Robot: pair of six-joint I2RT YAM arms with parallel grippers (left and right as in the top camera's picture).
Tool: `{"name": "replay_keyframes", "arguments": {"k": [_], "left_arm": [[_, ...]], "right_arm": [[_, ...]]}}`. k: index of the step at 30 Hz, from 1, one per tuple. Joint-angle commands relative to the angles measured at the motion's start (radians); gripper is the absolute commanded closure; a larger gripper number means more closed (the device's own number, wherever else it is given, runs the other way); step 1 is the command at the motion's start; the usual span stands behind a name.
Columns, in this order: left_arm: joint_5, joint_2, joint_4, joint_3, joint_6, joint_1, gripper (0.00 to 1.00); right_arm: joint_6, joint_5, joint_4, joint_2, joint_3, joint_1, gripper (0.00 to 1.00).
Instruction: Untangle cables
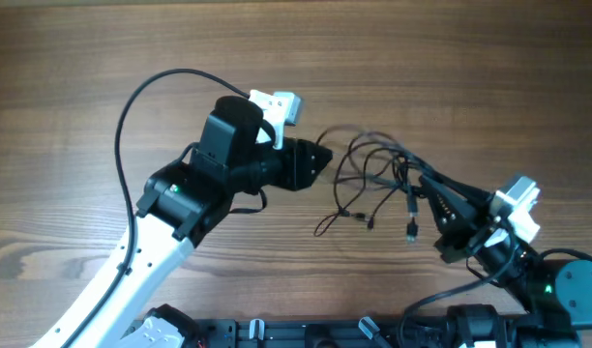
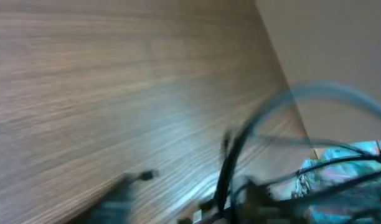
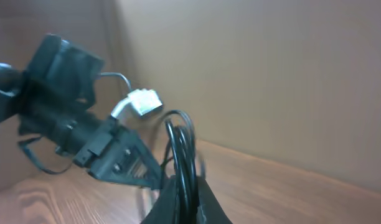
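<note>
- Cables (image 1: 373, 174) from overhead: thin black loops in a loose bunch held above the wooden table (image 1: 132, 48), a little right of the middle, between the two grippers.
- Small plug ends (image 1: 412, 232) hanging out of the near side of the bunch, dangling above the wood.
- Left gripper (image 1: 320, 159) just beside the left edge of the bunch, pointing to the right, tip narrowing to a point; cannot tell from here whether touching a loop.
- Right gripper (image 1: 419, 182) at the right edge of the bunch, pointing up and left, with several strands gathered at its tip.
- From the left wrist, very blurred: cables (image 2: 231, 168) as dark curved lines low and right, over the table (image 2: 84, 93), with a plain beige wall (image 2: 340, 43) behind.
- Own fingers not clear in this view, so cannot tell if spread or pressed together.
- From the right wrist: right gripper (image 3: 184, 199) at the bottom edge, fingers pressed on the cables (image 3: 181, 149), pinching a few strands that rise in a narrow loop above the tip.
- Left gripper (image 3: 131, 165) just to the left of that loop, dark and wedge-shaped, its state again not possible to tell; beige wall (image 3: 271, 74) behind.
</note>
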Motion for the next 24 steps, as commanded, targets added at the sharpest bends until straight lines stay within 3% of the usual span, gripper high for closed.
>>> {"name": "replay_keyframes", "arguments": {"k": [1,6,15,20,24], "left_arm": [[-0.029,-0.012,0.045,0.003,0.032,0.012,0.00],[-0.027,-0.060,0.148,0.003,0.051,0.011,0.00],[0.407,-0.112,0.196,0.003,0.574,0.011,0.00],[0.432,-0.112,0.197,0.003,0.755,0.011,0.00],[0.432,-0.111,0.196,0.003,0.798,0.010,0.00]], "right_arm": [[0.021,0.061,-0.045,-0.004,0.015,-0.002,0.96],[-0.006,0.061,-0.099,-0.004,0.015,-0.002,0.95],[0.061,0.014,-0.126,-0.004,0.015,-0.002,0.96],[0.035,-0.117,-0.104,-0.004,0.015,-0.002,0.96],[0.021,-0.269,-0.028,-0.004,0.015,-0.002,0.96]]}}
